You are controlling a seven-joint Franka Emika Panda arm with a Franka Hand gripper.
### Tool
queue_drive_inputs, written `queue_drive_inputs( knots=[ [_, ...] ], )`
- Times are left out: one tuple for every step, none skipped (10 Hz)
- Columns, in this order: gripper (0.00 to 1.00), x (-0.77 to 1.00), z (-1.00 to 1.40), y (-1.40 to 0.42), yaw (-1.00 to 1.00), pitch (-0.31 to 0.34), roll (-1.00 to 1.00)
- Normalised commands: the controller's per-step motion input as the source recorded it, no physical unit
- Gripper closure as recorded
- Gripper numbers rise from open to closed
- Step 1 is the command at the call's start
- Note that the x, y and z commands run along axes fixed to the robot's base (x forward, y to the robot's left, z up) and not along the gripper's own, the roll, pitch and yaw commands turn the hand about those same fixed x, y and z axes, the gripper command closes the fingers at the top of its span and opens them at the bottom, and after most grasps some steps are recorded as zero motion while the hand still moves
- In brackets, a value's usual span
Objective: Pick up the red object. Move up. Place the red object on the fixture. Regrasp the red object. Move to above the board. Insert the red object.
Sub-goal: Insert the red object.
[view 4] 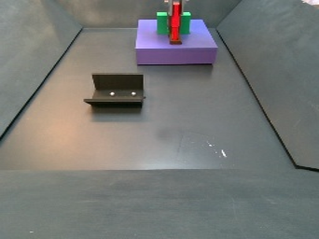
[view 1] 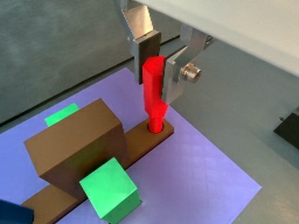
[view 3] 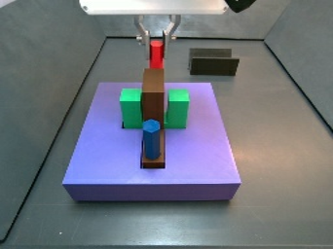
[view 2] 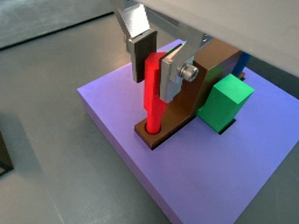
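The red object (view 1: 153, 92) (view 2: 152, 96) stands upright, its lower end in a hole at the end of the brown base strip (view 1: 138, 149) on the purple board (view 1: 211, 166) (view 3: 196, 160). My gripper (view 1: 158, 83) (view 2: 153, 87) is directly above that hole, its silver fingers shut on the peg's upper part. In one side view the red object (view 3: 156, 53) (view 4: 176, 23) rises at the board's far edge, in the other at its near edge, under the gripper (view 3: 156, 37). The dark fixture (view 3: 212, 63) (view 4: 116, 91) sits on the floor apart from the board, with nothing on it.
A tall brown block (view 1: 76, 144) (view 3: 154, 92) stands on the board close beside the peg. Green blocks (view 3: 130, 107) (view 3: 178, 107) (view 2: 228, 101) flank it. A blue peg (view 3: 151, 139) stands at the strip's other end. Grey walls enclose the floor.
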Motion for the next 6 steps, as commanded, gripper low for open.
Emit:
queue_drive_inputs(
  knots=[
    [1.0, 0.0, -0.15, -0.02, 0.01, 0.0, -0.19],
    [1.0, 0.01, -0.17, -0.04, 0.0, 0.0, -0.17],
    [1.0, 0.04, -0.2, -0.04, 0.0, 0.0, -0.18],
    [1.0, 0.03, -0.2, -0.01, 0.0, 0.0, -0.18],
    [1.0, 0.05, -0.18, 0.0, 0.0, 0.0, -0.1],
    [1.0, 0.13, -0.19, 0.0, 0.0, 0.0, 0.0]
  ],
)
